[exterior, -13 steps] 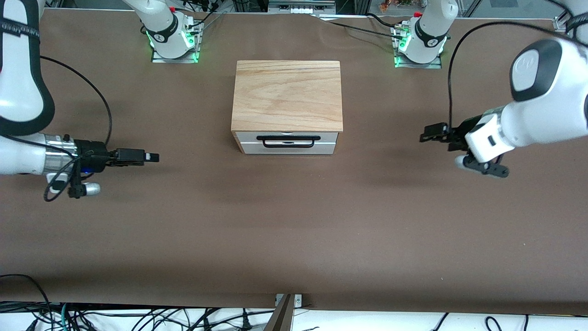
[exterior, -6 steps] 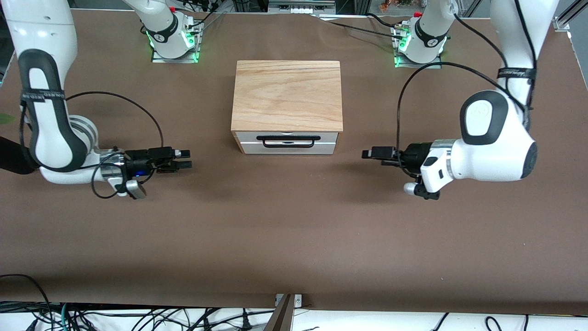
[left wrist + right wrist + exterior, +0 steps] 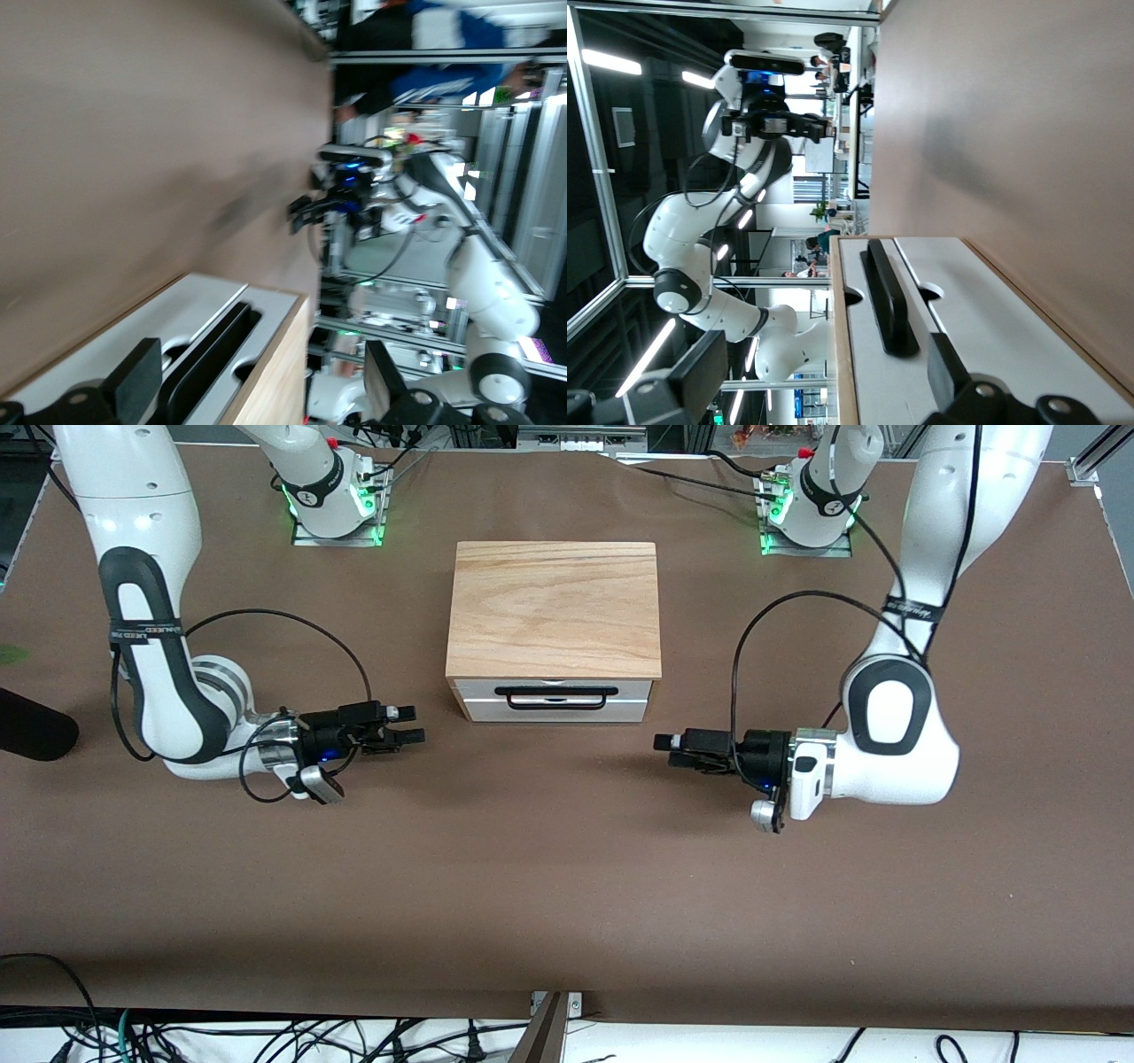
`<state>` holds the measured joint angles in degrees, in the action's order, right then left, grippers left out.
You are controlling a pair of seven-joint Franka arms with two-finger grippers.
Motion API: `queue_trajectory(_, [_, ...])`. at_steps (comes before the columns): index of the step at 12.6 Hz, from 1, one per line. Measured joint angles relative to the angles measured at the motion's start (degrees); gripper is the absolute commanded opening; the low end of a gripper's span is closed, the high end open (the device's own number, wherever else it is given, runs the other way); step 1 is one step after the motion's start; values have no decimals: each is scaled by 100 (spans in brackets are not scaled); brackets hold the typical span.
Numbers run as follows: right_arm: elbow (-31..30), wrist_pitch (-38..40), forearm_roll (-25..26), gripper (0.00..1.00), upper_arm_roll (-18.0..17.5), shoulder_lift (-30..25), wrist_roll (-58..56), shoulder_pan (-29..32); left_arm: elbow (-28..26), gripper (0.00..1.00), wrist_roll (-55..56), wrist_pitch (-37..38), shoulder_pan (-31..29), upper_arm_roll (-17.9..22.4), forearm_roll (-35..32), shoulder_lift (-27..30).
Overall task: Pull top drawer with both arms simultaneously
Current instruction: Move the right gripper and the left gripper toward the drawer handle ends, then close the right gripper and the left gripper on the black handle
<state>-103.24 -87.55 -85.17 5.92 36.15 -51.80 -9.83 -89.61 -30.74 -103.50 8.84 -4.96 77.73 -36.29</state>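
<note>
Both arms swung inward toward the cabinet. The right gripper [image 3: 409, 724] moved from out near the right arm's end of the table to just off that end of the top drawer [image 3: 555, 700], fingers spread, well above the table [image 3: 567, 868]. The left gripper [image 3: 666, 750] came in likewise from the left arm's end, nearing the drawer front's other end, also spread. Both elbows folded in and upper links came into view.
</note>
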Motion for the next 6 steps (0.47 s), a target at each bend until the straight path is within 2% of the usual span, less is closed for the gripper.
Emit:
queue_trajectory(2, [-16,-8,-466,100,-3,183,-148,-279,-15,90,-546,4,190,-12,425,-241])
queue_trajectory(4, [-19,-12,-899,100,-7,442,-356,-598,-152,92,-904,16,236,-158,720,-355])
queue_trajectory(6, [-19,-62,-1110,100,-7,606,-466,-830,-565,92,-1604,20,251,-298,1401,-391])
